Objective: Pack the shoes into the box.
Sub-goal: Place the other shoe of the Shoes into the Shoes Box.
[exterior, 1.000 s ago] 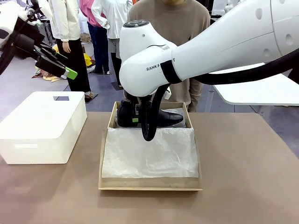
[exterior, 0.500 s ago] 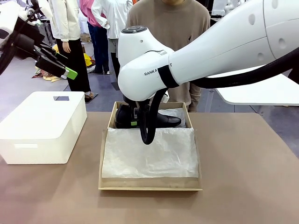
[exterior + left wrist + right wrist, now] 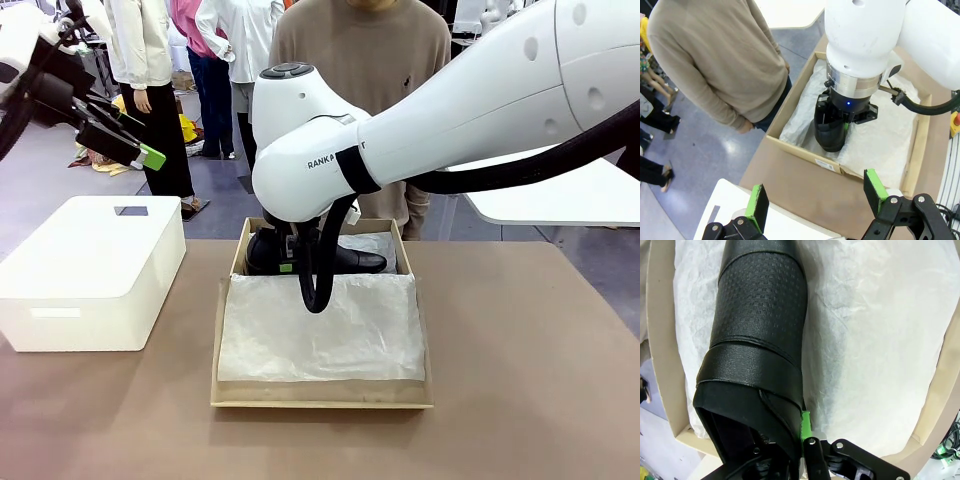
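One glossy black shoe [image 3: 352,258] lies sole down in the far part of the tan cardboard box [image 3: 217,345], toe pointing right, on white tissue paper [image 3: 320,325]. My right gripper [image 3: 289,250] is shut on the shoe's heel end. In the right wrist view the shoe [image 3: 760,330] stretches away over the tissue, and my right gripper [image 3: 777,440] clamps its opening. My left gripper [image 3: 148,140] hangs open high at the left. In the left wrist view that left gripper [image 3: 815,192] holds nothing, and the shoe [image 3: 831,135] and box [image 3: 795,150] lie beyond it. The second shoe is out of view.
A white lidded plastic bin [image 3: 90,270] stands on the brown table at the left, under my left arm. A person in a tan sweater [image 3: 360,60] stands just behind the box. A white table [image 3: 560,195] is at the back right.
My right arm has sunk a little and shifted slightly left, bringing the shoe lower into the box. The left arm has not moved.
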Motion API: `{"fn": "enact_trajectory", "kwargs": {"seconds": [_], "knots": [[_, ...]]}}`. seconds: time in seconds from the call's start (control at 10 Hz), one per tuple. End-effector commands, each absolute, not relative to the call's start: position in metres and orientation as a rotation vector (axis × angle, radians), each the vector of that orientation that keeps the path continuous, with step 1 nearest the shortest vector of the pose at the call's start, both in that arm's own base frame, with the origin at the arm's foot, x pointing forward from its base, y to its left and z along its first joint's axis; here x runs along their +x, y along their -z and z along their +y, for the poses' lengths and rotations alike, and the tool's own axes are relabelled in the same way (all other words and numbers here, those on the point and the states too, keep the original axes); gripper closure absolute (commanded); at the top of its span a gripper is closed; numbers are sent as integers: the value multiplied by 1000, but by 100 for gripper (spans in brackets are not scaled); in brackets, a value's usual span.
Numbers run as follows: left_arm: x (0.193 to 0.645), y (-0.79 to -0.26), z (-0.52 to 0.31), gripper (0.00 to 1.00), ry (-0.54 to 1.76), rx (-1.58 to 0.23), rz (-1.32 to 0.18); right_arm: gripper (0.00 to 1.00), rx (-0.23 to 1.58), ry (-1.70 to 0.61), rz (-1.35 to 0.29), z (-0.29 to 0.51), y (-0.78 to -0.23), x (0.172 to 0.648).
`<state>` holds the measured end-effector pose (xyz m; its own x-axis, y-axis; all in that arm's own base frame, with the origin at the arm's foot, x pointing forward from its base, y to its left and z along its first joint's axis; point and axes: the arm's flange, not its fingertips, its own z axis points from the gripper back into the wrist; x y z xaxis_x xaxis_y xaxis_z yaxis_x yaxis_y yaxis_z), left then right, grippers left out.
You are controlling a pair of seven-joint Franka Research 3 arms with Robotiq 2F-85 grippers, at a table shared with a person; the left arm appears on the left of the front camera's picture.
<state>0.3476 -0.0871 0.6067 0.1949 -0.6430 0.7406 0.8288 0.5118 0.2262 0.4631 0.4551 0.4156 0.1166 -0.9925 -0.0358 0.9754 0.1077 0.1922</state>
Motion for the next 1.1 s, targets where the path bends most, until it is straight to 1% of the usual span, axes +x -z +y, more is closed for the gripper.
{"fn": "enact_trajectory", "kwargs": {"seconds": [0.0, 0.3, 0.5, 0.7, 1.0], "knots": [[349, -606, -86, 0, 1060, -259, -904, 98, 216, 1469, -125, 453, -416, 459], [349, -606, -86, 0, 1060, -259, -904, 40, 207, 1473, -97, 451, -420, 460], [349, -606, -86, 0, 1060, -259, -904, 1, 224, 1485, -111, 447, -436, 466], [349, -606, -86, 0, 1060, -259, -904, 0, 222, 1495, -131, 442, -456, 470], [349, -606, -86, 0, 1060, -259, -904, 0, 197, 1504, -116, 440, -476, 471]]}}
